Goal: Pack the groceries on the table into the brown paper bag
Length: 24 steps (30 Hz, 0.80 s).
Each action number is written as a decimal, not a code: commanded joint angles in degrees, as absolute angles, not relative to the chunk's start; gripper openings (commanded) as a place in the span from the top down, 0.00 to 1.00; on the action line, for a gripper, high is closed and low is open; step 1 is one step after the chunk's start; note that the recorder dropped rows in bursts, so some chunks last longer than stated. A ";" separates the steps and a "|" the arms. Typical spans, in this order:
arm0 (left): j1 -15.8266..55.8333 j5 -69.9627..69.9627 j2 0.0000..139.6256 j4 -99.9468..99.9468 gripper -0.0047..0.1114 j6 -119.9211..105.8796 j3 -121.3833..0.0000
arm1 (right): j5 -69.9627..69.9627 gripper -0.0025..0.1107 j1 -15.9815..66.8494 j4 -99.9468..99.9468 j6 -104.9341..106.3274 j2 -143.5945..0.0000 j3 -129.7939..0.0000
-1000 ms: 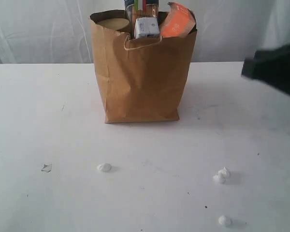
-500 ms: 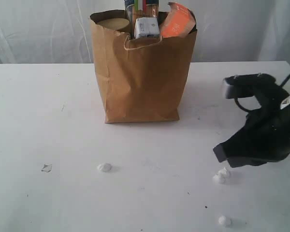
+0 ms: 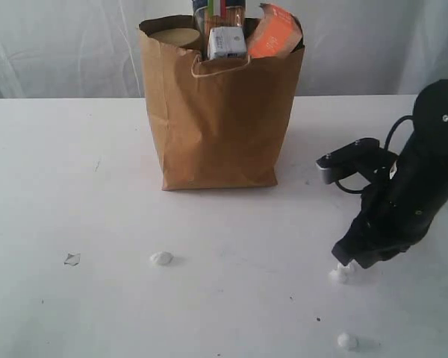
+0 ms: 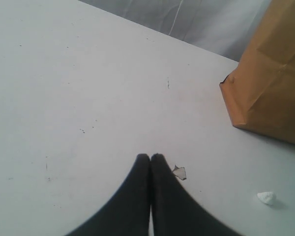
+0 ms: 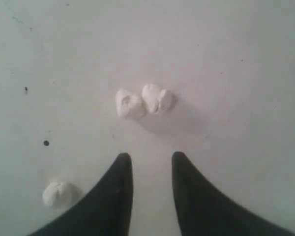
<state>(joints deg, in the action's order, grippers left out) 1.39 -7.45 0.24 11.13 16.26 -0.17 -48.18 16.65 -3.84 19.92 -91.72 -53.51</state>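
Packing looks finished: groceries crowd the mouth of the brown paper bag, upright on the bench; only white crumbs lie loose around it; left tool pinched shut, empty; right tool slightly parted, empty, above a pair of them.

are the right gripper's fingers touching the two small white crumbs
Apart: the right wrist view shows bare white tabletop between the black fingers and both small white crumbs.
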 commanded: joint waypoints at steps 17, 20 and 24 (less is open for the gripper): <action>1.29 -7.39 0.00 11.68 0.96 16.58 0.00 | -35.55 0.71 16.60 -2.87 14.85 -99.82 -53.92; 1.29 -7.39 0.00 11.68 0.96 16.58 0.00 | -35.88 0.71 16.60 -2.98 14.47 -100.26 -53.92; 1.29 -7.39 0.00 11.68 0.96 16.58 0.00 | -35.77 0.71 16.60 -3.14 12.76 -100.66 -53.92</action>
<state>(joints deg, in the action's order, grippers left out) 1.39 -7.45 0.24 11.13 16.26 -0.17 -35.88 16.65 -3.19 13.37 -100.48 -53.51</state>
